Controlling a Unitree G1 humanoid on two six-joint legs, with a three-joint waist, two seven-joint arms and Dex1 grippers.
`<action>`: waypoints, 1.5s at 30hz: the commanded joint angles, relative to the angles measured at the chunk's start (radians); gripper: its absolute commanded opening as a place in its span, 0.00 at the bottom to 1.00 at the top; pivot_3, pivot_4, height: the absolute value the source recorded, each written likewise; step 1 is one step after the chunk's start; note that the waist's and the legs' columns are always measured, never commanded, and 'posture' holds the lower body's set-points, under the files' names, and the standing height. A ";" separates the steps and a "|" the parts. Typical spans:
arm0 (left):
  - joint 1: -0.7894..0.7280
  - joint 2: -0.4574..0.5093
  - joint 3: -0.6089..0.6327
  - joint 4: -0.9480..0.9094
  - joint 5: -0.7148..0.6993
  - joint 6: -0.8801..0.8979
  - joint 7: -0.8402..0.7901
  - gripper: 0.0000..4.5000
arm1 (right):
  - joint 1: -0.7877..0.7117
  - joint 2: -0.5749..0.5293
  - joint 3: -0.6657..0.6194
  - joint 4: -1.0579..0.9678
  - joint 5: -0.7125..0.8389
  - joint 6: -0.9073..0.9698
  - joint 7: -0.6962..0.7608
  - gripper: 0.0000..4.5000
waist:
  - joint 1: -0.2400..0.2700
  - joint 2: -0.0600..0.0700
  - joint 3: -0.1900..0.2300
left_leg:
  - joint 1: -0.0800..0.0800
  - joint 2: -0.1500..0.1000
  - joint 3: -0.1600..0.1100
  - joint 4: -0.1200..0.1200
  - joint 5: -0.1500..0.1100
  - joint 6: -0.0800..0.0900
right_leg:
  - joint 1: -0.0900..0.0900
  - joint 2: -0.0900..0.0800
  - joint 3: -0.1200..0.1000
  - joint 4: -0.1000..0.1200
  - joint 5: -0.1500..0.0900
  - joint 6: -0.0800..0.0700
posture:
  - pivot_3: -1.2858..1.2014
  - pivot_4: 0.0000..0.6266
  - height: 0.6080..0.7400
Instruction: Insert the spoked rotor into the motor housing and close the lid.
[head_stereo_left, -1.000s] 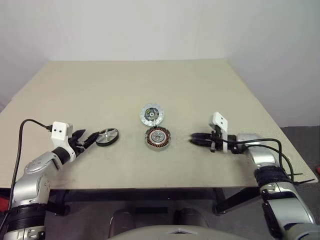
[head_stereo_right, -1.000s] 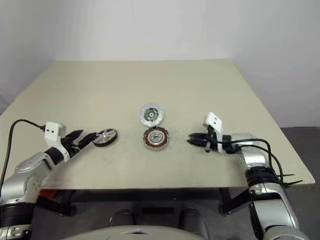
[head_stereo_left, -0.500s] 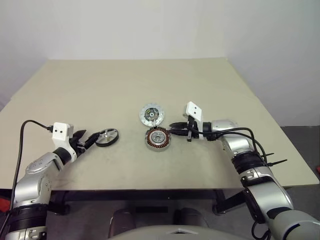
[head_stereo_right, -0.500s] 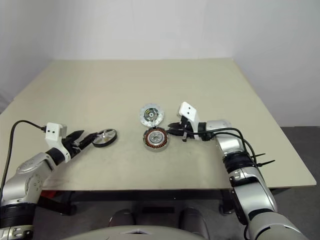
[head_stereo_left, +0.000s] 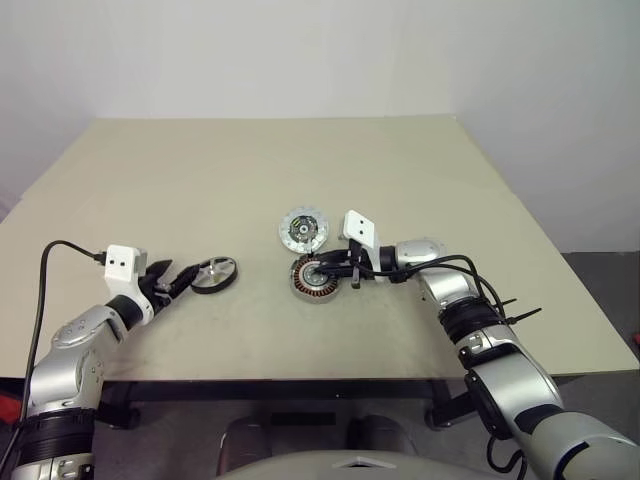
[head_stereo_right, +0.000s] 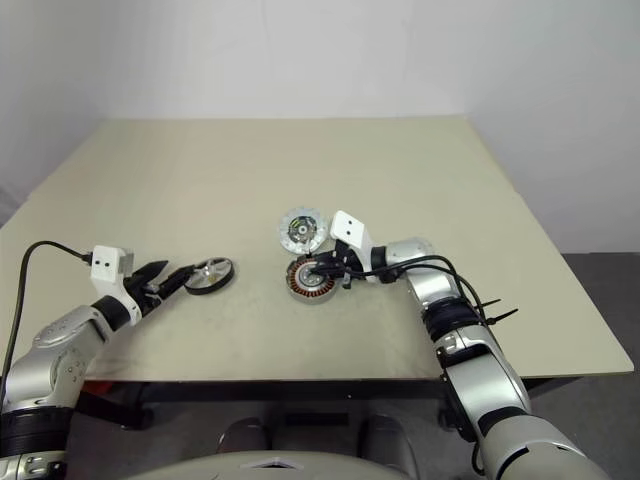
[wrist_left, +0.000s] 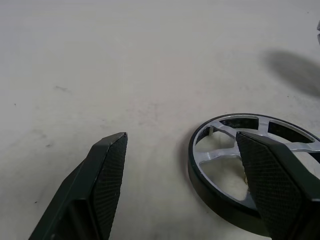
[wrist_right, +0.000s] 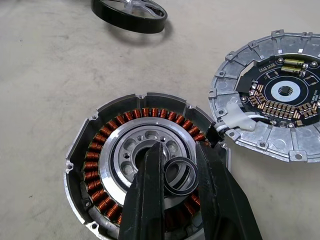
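Motor housing (wrist_right: 145, 165): copper-brown windings, silver centre. Spoked rotor (wrist_left: 250, 170): silver spokes, black rim. Table (head_stereo_left: 200, 180): beige.

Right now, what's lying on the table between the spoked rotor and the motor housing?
Nothing: in the left eye view, bare tabletop separates the spoked rotor from the motor housing.

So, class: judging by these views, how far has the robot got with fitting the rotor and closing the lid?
Done: nothing fitted yet. In hand: the right gripper holds a small ring over the motor housing's centre; the open left gripper straddles the rim of the spoked rotor, which lies on the table. Left: seat the rotor in the housing, then close the lid, lying open beside it.
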 joint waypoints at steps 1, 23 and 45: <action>-0.007 0.006 0.015 -0.033 -0.001 -0.018 0.003 0.82 | -0.005 0.002 0.004 -0.053 0.005 -0.001 0.001 0.13 | 0.000 0.000 0.000 | 0.000 0.000 0.000 0.000 0.000 0.000 | 0.000 0.000 0.000 0.000 0.000 0.000 | 0.52 0.00 1.00; 0.007 0.002 0.017 -0.046 -0.003 -0.015 0.011 0.82 | 0.014 0.019 0.039 -0.111 -0.005 0.052 -0.017 0.13 | 0.000 0.000 0.000 | 0.000 0.000 0.000 0.000 0.000 -0.001 | 0.000 0.000 0.000 0.000 0.000 0.000 | 0.52 0.00 1.00; 0.011 0.004 0.021 -0.042 -0.001 -0.020 0.014 0.82 | 0.002 0.024 0.032 -0.111 -0.008 0.030 -0.017 0.85 | 0.000 0.000 0.000 | 0.001 0.000 0.000 0.000 0.001 -0.001 | 0.000 0.000 0.000 0.001 0.000 0.000 | 0.52 0.00 1.00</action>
